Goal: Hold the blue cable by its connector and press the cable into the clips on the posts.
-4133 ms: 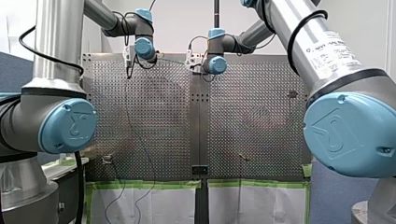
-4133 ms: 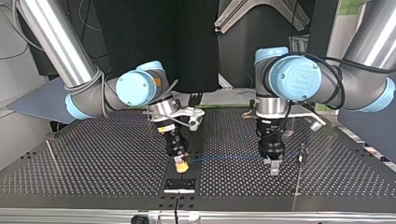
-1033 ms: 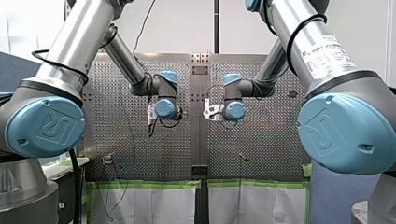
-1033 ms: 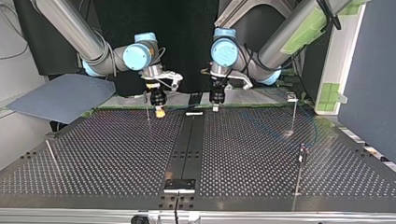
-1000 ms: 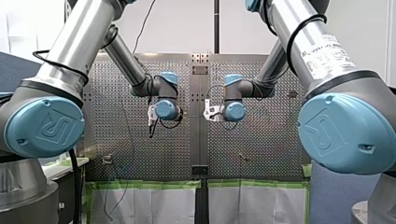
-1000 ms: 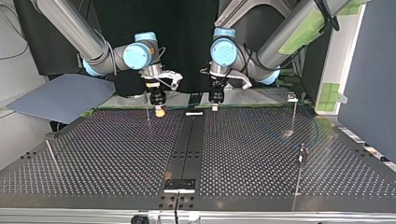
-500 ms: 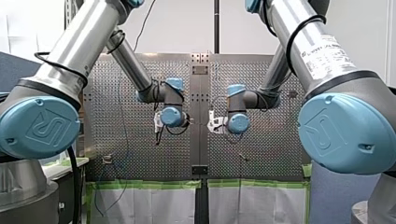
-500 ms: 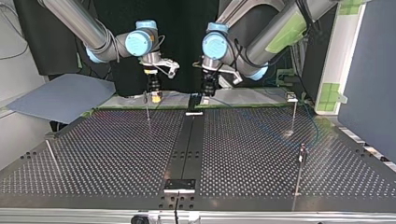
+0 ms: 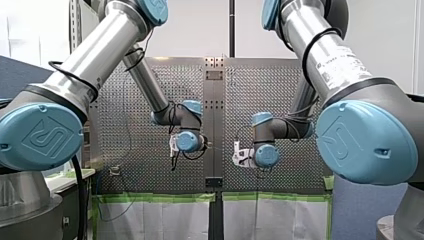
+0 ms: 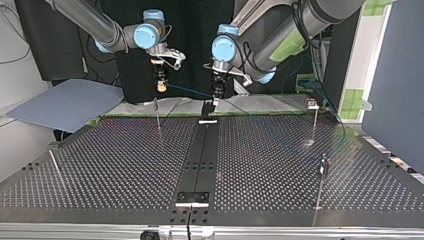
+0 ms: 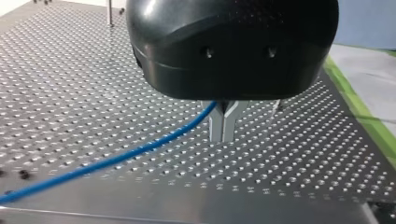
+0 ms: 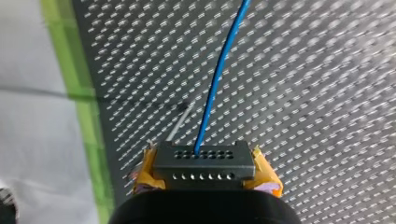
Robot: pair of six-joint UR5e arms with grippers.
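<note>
Currently both arms hang above the far edge of the upright perforated board (image 10: 125, 165) in the top view, the robot's right arm at that view's left and its left arm at the right.

Right tool (image 12: 205, 169): yellow pads (image 12: 265, 176) clenched on the 2 sides of a black connector (image 12: 204, 156). The blue cable (image 12: 219, 79) leaves the connector's perforated face and runs on ahead over the board. A strip of green tape (image 12: 88, 116) borders the board beside it.

Left tool (image 11: 223, 133): 2 metal fingers (image 11: 216, 123) pressed together, grasping the blue cable. From the fingers the cable leads off to 1 side over the board.

Top view: the cable spans the gap between the 2 tools in the air, sloping slightly down from the right tool to the left tool. 1 thin post (image 10: 157, 114) stands near the board's far edge, close under the right tool. Another post (image 10: 314, 121) stands well apart at the view's right. The span between the tools touches neither.

Front view: both wrists sit in front of the lower part of the board, 1 on either side of its centre seam.
</note>
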